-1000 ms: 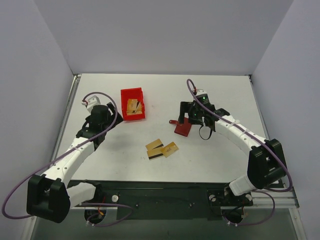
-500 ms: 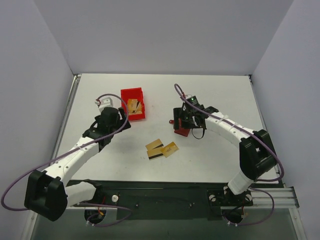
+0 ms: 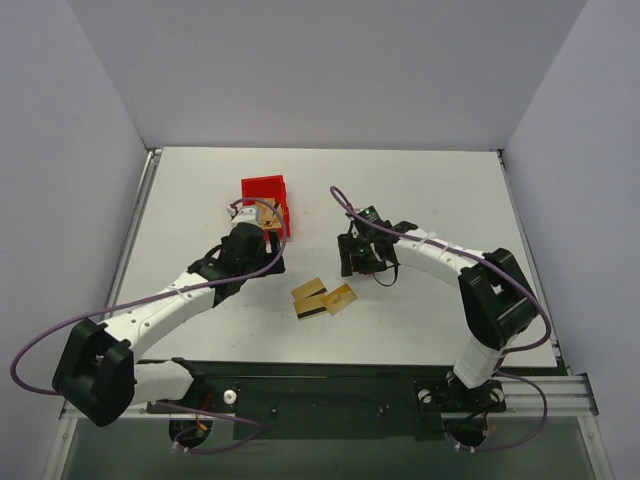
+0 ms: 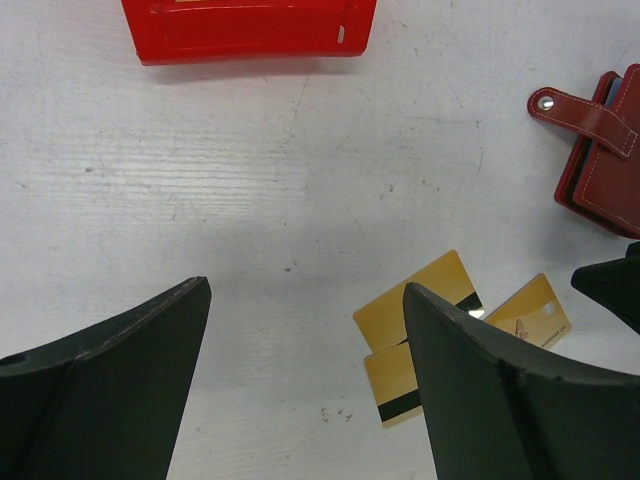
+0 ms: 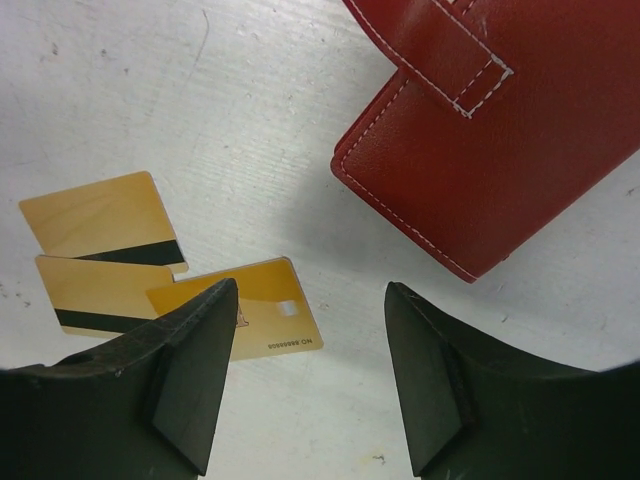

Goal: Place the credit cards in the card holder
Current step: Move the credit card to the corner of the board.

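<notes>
1. Approach step: no card is lifted yet. My left gripper (image 4: 305, 300) and right gripper (image 5: 310, 300) both gape, empty.
2. Three cards (image 3: 323, 297) lie overlapped, near centre. The holder (image 5: 500, 130), folded, sits just far-right of them.
3. Next, I judge: my right reaches down to the cards and my left waits.

credit cards (image 5: 100, 215) before card holder (image 5: 500, 130); bin (image 4: 250, 35) left
</notes>
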